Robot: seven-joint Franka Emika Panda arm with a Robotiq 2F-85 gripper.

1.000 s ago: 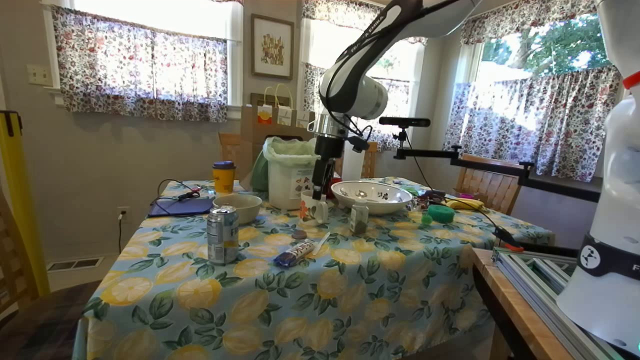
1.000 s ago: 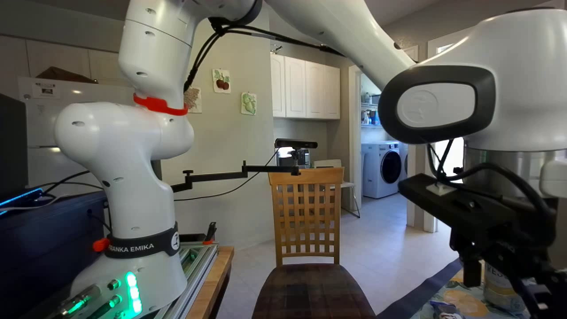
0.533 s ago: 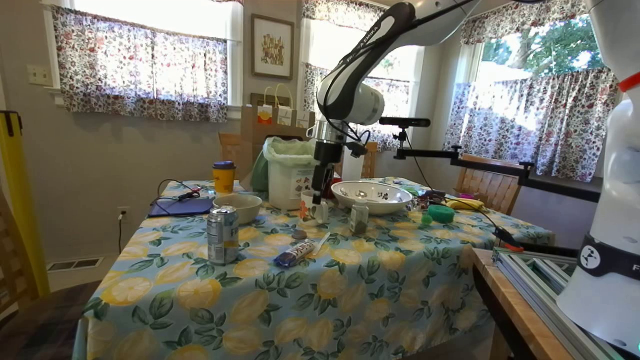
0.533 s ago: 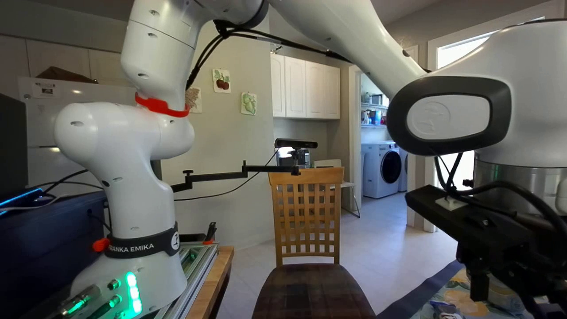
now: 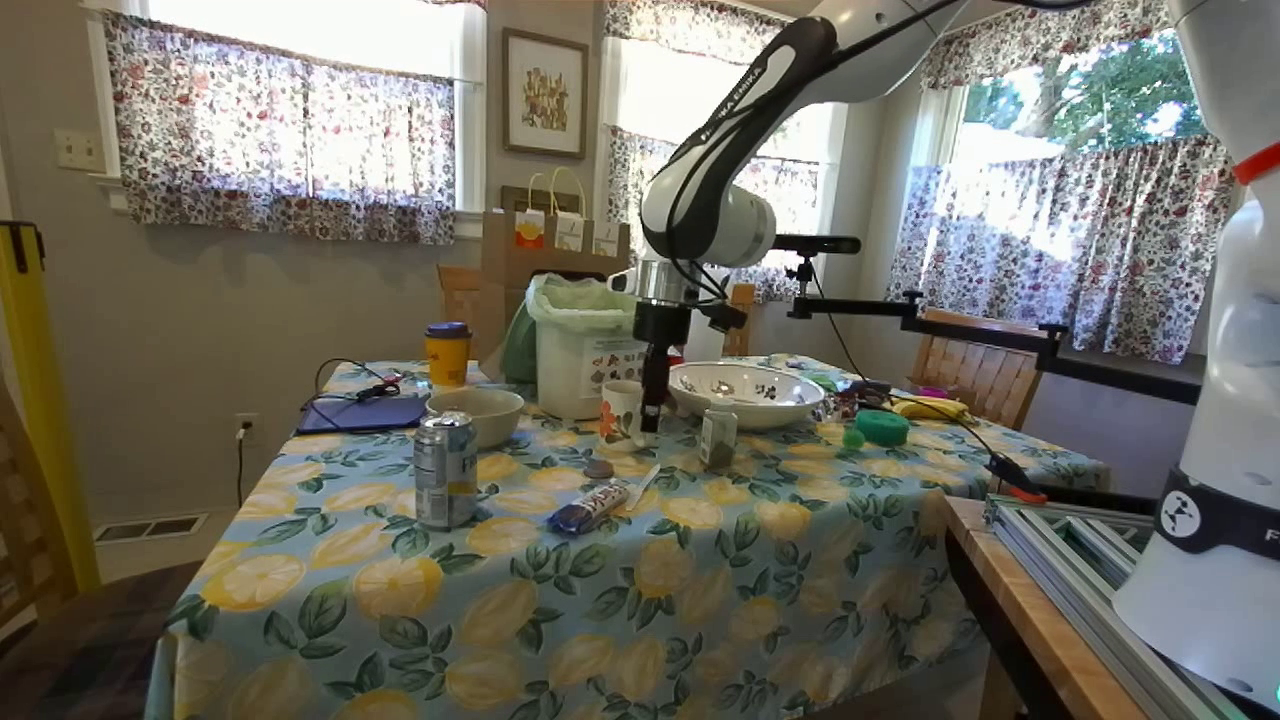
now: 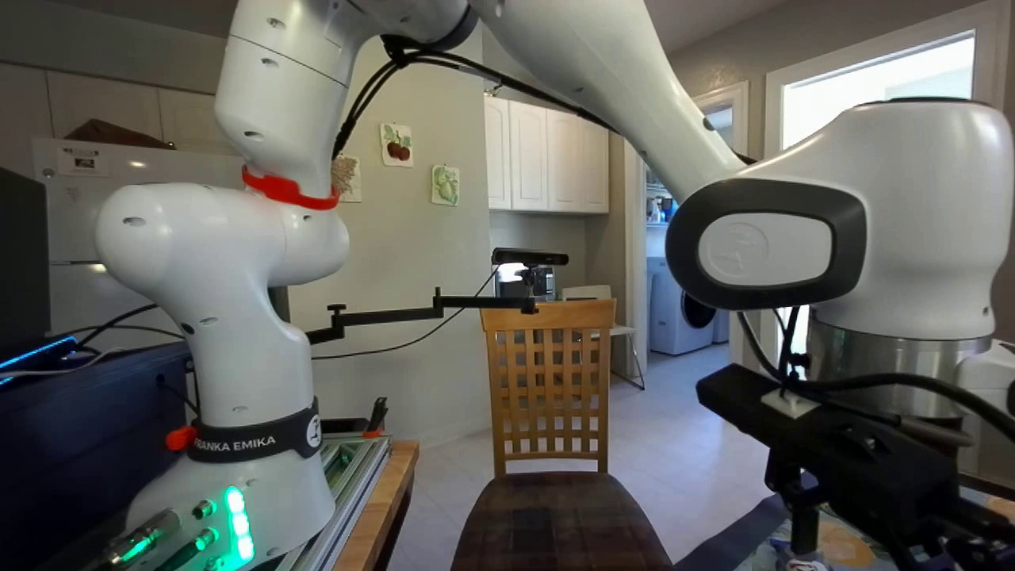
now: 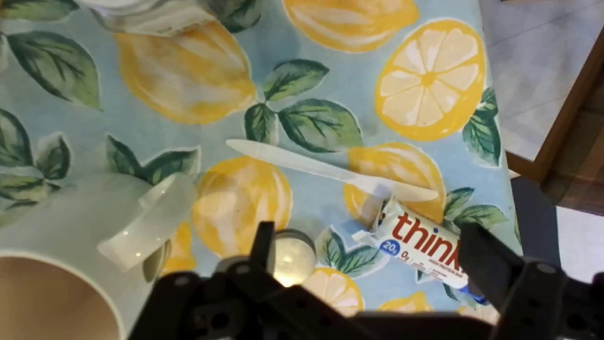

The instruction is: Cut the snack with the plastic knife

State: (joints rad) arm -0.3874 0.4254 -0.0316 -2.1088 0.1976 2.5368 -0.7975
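The white plastic knife (image 7: pixel 330 171) lies flat on the lemon-print tablecloth in the wrist view. It also shows in an exterior view (image 5: pixel 645 488). The snack is a wrapped white and blue "think!" bar (image 7: pixel 420 243), lying beside the knife's wide end. It also shows in an exterior view (image 5: pixel 588 506). My gripper (image 7: pixel 368 225) is open and empty, above the table. Its right finger hides the bar's far end in the wrist view. In an exterior view the gripper (image 5: pixel 651 425) is in front of the mug, higher than the knife and bar.
A white mug (image 7: pixel 99 203) is close on the left in the wrist view. A round lid (image 7: pixel 295 257) lies near the left finger. A small bottle (image 5: pixel 718 440), a can (image 5: pixel 445 470), a beige bowl (image 5: pixel 485 415) and a large bowl (image 5: pixel 745 395) stand around.
My gripper has moved down toward the table in an exterior view. The knife, bar and other objects have not moved.
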